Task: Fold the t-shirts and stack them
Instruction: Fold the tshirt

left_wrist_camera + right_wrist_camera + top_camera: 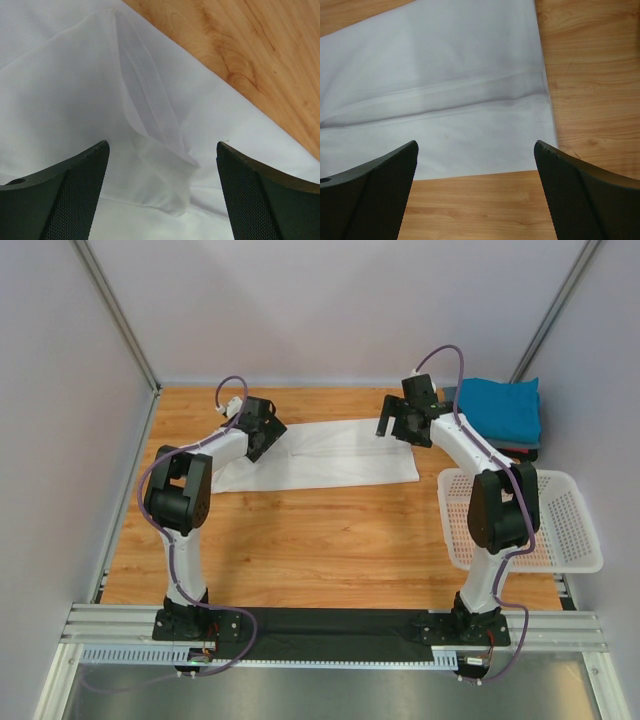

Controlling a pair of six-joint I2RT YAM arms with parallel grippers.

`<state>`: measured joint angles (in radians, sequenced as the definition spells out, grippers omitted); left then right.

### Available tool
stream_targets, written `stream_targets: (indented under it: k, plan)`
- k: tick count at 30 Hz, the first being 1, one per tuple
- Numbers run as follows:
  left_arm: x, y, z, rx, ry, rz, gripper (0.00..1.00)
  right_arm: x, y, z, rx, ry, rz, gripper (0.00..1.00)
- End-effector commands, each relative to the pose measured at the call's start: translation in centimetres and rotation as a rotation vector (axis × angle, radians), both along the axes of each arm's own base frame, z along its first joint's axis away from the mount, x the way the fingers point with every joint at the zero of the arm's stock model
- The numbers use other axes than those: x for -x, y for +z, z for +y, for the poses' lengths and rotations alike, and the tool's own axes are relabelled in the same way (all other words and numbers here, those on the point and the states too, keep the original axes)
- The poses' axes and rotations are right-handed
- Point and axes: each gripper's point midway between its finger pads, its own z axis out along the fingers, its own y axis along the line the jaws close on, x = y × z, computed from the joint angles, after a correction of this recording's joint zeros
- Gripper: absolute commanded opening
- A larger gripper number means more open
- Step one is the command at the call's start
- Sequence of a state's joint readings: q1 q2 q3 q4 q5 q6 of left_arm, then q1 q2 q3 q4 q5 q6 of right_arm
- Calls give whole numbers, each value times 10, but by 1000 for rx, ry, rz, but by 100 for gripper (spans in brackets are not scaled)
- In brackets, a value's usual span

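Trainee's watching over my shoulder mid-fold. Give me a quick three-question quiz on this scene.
1. True or false: the left gripper is clamped shut on the white t-shirt.
2. Where is the teal t-shirt? A) on top of the white one B) at the far right corner of the table C) at the near edge
3. Fill in: the right gripper has its jaws ____.
Key: 1 false; 2 B; 3 open.

No writing, label, brand, number or sign can be read in any view. The plain white cloth t-shirt [340, 455], the folded teal blue t-shirt [500, 405] and the white plastic mesh basket [575, 525] show no legible marks.
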<state>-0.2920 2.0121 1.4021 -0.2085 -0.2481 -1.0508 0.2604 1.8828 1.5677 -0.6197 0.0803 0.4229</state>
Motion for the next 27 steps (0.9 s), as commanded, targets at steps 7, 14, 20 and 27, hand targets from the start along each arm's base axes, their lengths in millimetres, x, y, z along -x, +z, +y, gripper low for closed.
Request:
stream_targets:
  k: [7, 14, 20, 27]
  plan:
    - [-40, 6, -16, 63, 11, -68, 93, -9, 6, -9, 41, -17, -17, 100]
    - [-57, 8, -23, 85, 6, -94, 93, -6, -1, -11, 47, -21, 5, 100]
    - [-70, 12, -34, 129, 1, -148, 93, -7, -7, -8, 32, -17, 17, 100]
    - [-83, -2, -44, 164, 5, -154, 92, -7, -7, -8, 32, -13, 16, 100]
